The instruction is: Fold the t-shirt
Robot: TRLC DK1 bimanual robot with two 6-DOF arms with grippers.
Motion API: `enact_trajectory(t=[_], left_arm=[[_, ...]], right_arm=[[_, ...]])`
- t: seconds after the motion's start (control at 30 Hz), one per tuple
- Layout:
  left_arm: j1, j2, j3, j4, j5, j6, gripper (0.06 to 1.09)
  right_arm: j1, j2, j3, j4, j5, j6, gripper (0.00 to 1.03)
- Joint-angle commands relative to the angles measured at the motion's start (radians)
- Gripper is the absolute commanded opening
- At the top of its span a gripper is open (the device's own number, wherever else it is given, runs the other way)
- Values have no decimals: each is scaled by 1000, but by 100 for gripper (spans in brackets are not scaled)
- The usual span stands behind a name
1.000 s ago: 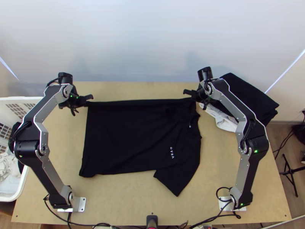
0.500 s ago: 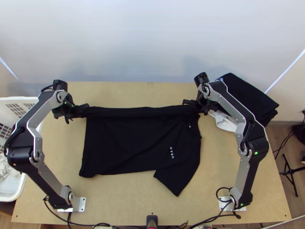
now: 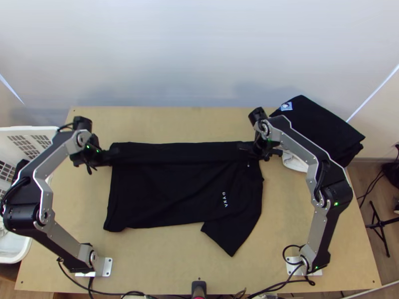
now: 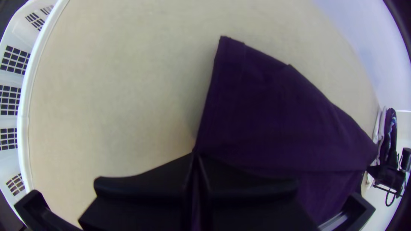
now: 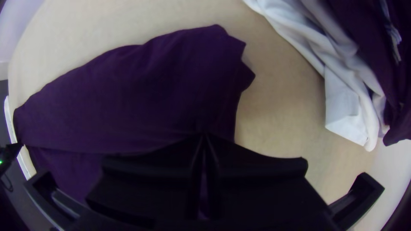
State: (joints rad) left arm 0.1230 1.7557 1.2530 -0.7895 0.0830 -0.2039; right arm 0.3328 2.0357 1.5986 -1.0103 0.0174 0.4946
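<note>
Pinching the t-shirt (image 3: 169,192) mid worktop (image 3: 164,264), left hand (image 4: 195,153) closed on cloth at 10 o'clock, right hand (image 5: 204,136) likewise at 2; should handle light and limp (expect mid-span sag), so best held at both ends of the folded strip (image 3: 179,153).

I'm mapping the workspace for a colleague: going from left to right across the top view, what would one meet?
White basket → left hand → middle of the black t-shirt → right hand → folded dark pile → black stand on the floor
</note>
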Motion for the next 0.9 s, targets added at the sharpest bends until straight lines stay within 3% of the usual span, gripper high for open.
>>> enact_trajectory(t=[0.0, 0.07, 0.1, 0.17, 0.23, 0.27, 0.33, 0.5, 0.6, 0.7, 0.77, 0.8, 0.87], left_arm=[[-48, -91, -155, 59, 1, 8, 44], [-52, -151, -195, 84, 3, 9, 91], [-56, -185, -216, 116, 3, 14, 104], [-56, -234, -236, 124, 31, 23, 105], [-45, -298, -259, 145, 50, 21, 105], [-42, -331, -265, 144, 64, 21, 105], [-23, -394, -270, 141, 95, 21, 105], [1, -568, -329, 139, 164, 24, 105], [6, -642, -382, 134, 162, 31, 105], [23, -693, -414, 124, 164, 6, 105], [26, -713, -425, 121, 162, -11, 105], [26, -723, -425, 116, 162, -23, 105], [26, -742, -423, 104, 162, -34, 105]], right_arm=[[14, -14, -58, 13, 23, 15, 3], [12, -45, -74, 13, 46, 15, 11], [9, -69, -91, 13, 47, 15, 18], [-3, -135, -143, 13, 47, 10, 38], [-14, -224, -216, 10, 46, 2, 68], [-15, -275, -261, 7, 46, -7, 78], [-21, -390, -348, 7, 38, -7, 88], [45, -744, -520, -65, 30, 19, 98], [173, -881, -664, -102, 7, 173, 98], [305, -898, -764, -226, 9, 346, 98], [379, -898, -829, -258, 7, 371, 98], [403, -902, -855, -206, 9, 368, 96], [410, -893, -865, -134, -16, 346, 79]])
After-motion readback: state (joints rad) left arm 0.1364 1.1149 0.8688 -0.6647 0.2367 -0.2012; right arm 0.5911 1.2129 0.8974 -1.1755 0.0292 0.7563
